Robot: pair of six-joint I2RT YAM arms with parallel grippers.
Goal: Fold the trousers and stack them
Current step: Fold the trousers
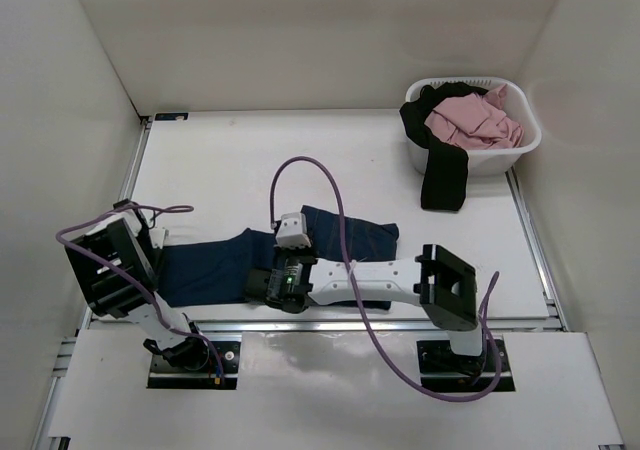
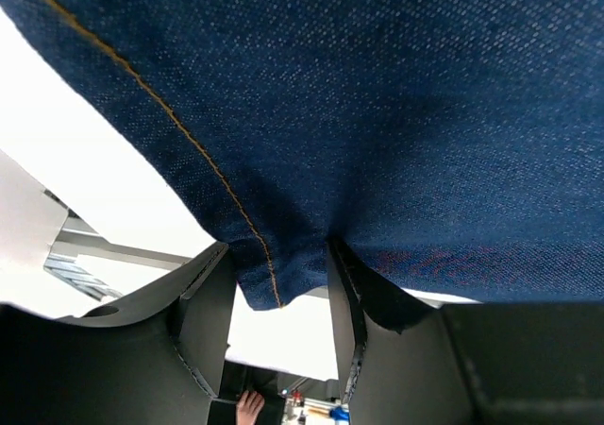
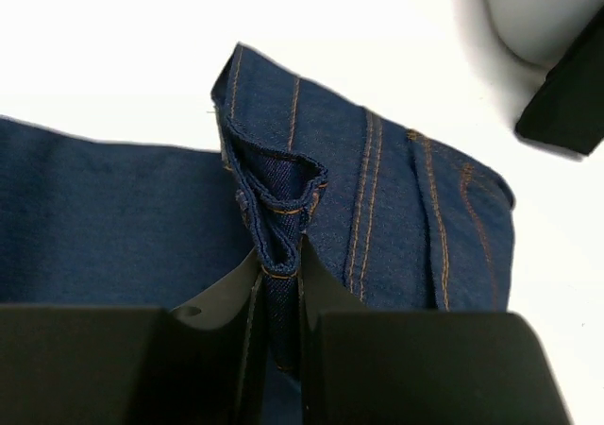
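Observation:
The trousers (image 1: 215, 265) are dark blue denim with tan stitching, lying across the near middle of the table (image 1: 230, 160). My left gripper (image 1: 158, 257) is at their left end. In the left wrist view a denim corner (image 2: 274, 269) sits between its jaws, left gripper (image 2: 278, 255) part open, and the cloth spreads above. My right gripper (image 1: 268, 285) reaches in from the right. In the right wrist view it (image 3: 280, 255) is shut on a bunched fold of seamed edge (image 3: 278, 194), with the rest of the trousers (image 3: 406, 217) flat behind.
A white laundry basket (image 1: 520, 145) stands at the back right, holding pink cloth (image 1: 470, 120). A black garment (image 1: 443, 175) hangs over its front onto the table. White walls close in the table at the left, back and right.

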